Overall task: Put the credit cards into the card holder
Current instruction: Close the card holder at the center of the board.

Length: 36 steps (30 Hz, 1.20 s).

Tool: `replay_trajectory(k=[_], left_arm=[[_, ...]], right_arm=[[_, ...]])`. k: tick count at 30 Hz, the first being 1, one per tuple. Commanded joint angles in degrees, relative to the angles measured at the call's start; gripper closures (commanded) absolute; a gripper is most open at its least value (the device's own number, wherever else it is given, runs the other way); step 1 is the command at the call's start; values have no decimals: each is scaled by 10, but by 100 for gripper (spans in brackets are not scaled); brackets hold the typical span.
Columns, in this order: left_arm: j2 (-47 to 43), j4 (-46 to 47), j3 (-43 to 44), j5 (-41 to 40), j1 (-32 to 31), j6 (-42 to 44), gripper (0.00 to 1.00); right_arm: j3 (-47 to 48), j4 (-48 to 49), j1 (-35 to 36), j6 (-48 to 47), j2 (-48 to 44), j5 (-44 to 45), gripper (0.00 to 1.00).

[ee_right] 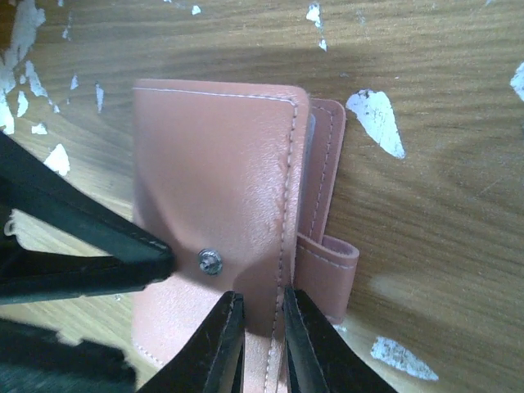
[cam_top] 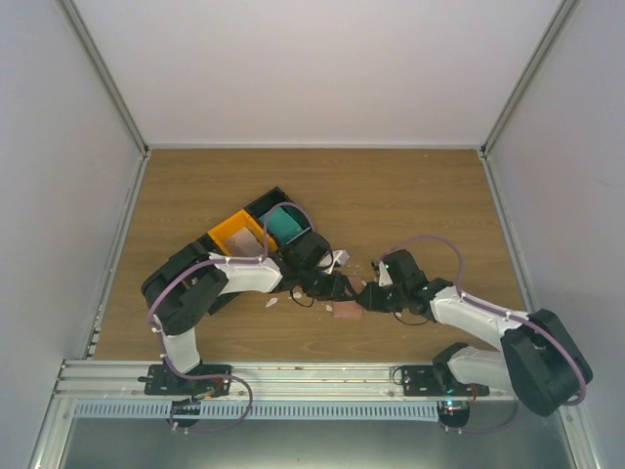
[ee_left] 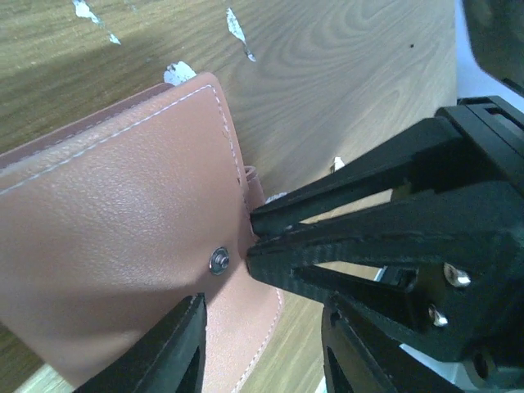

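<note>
From above I count one holder (cam_top: 345, 312) on the table (cam_top: 420, 195), one teal card (cam_top: 286, 226) lying in a black bin (cam_top: 266, 217), and one orange bin (cam_top: 239, 233) just beside that. Both my arms bend inward from their bases. My left claw (cam_top: 334, 287) and right claw (cam_top: 369, 296) meet low over the holder, near the table's middle. A few white scraps (cam_top: 337, 259) lie near.

At my left wrist, the one holder (ee_left: 106, 246) fills the left half, its single stud (ee_left: 219, 259) showing. My left claw (ee_left: 262, 360) stands apart, one finger over the holder's face and the other off its edge. The right claw (ee_left: 250, 241) reaches in from the right, tips together at the holder's edge beside the stud.

At my right wrist, my right claw (ee_right: 259, 344) is closing on the stitched flap edge of the holder (ee_right: 213, 164), fingers nearly touching. One left finger (ee_right: 98, 246) rests its tip on the face just beside the stud. Scraps dot the wood around it.
</note>
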Motion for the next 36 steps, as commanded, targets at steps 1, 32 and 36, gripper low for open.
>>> replay_trajectory(k=[1,32,36], left_arm=[[-45,2,-24,-38,-4,-1,53],[2,113,-136,-75,6,-41,48],[25,161,-144,-25,6,-36,52]], right_arm=[[-12,17,1,-7,35,-15,84],[-38,54,-6,5,118,33,87],[-38,76,-8,4,137,11,86]])
